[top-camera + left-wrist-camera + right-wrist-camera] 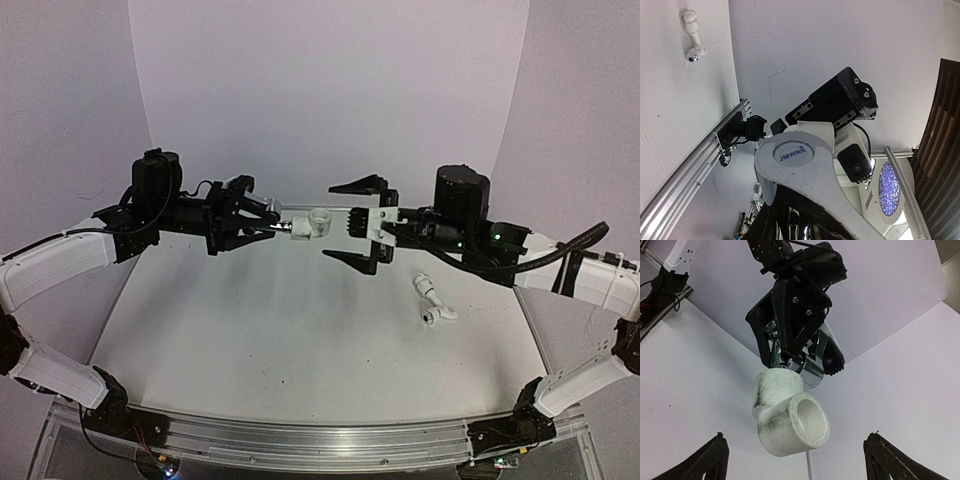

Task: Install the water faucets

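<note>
**A:** The left end effector (272, 222), what is it doing?

**B:** It is clamped on a shiny silver metal faucet piece (785, 357) and holds it in the air above the grey bench (250, 330). A white plastic elbow fitting with a round collar (790, 415) sits on the tip of that metal piece.

**A:** And the right end effector (335, 222)?

**B:** Its jaws are spread wide, one on each side of the elbow fitting. They touch nothing.

**A:** How far along is the installing?

**B:** I judge it partly done. One white fitting appears joined to the metal piece, though I cannot tell how firmly it is seated. A second white plastic pipe fitting (432, 300) lies loose on the bench, near the right arm and well apart from the held pair. It probably has to be picked up and attached.
</note>
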### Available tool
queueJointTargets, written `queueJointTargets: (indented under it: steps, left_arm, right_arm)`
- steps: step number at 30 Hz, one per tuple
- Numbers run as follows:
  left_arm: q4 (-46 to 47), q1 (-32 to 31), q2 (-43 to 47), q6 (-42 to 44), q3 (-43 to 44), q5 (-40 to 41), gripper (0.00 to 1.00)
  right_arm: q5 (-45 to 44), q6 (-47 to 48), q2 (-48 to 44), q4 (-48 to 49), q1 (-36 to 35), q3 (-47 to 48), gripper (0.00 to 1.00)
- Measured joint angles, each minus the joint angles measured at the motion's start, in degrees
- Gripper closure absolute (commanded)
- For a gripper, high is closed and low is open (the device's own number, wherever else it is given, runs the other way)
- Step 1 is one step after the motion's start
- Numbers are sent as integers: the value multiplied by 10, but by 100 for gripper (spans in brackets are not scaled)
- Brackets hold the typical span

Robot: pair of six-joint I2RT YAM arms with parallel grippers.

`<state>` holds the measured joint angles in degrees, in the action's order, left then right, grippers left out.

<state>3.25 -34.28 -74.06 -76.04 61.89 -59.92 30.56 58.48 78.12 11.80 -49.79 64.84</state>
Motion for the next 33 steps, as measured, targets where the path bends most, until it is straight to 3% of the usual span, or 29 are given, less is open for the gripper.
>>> queueJointTargets:
  steps: [9, 22, 26, 29, 33]
  left_arm:
    - [0, 0, 0, -23, 0, -1, 100]
    - [-2, 0, 1, -25, 0, -6, 100]
    - [-2, 0, 1, -29, 0, -8, 100]
    - [-2, 1, 1, -30, 0, -11, 100]
    - [-5, 5, 2, -29, 0, -9, 100]
  right_arm:
    - [-27, 122, -6, 12, -67, 0, 15]
    - [-75, 185, 35, 41, -70, 1, 31]
    - [-83, 185, 36, 53, -71, 1, 40]
    - [-87, 182, 40, 60, -71, 3, 55]
    - [-89, 170, 47, 68, -71, 6, 67]
